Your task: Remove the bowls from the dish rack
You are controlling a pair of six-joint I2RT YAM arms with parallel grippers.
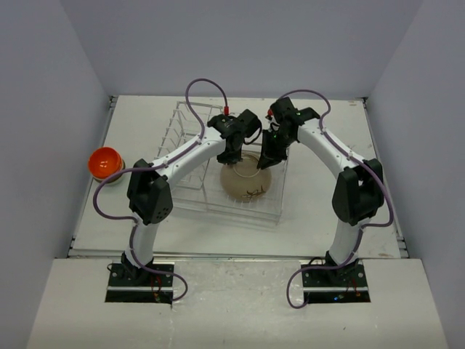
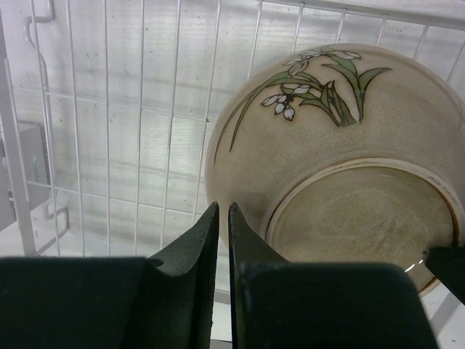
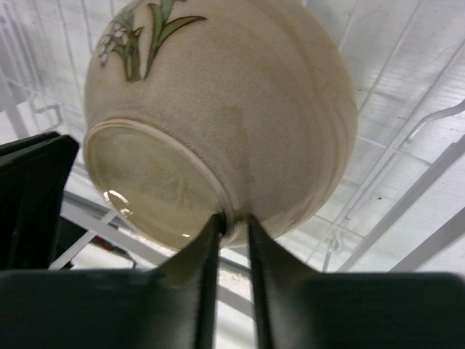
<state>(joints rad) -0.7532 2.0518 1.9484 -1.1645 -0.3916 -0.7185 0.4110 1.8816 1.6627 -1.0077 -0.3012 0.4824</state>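
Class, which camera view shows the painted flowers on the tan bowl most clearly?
The left wrist view: the flowers lie whole and sharp on the tan bowl. The right wrist view cuts them at its top edge; the top view shows only dark marks.

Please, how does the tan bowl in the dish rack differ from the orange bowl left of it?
Colour: the tan bowl is speckled tan with painted flowers; the orange bowl is plain glossy orange.
Size: the tan bowl looks larger than the orange bowl.
Place: the tan bowl is in the dish rack, the left gripper and right gripper at it; the orange bowl stands outside, far from both.
Both are round.
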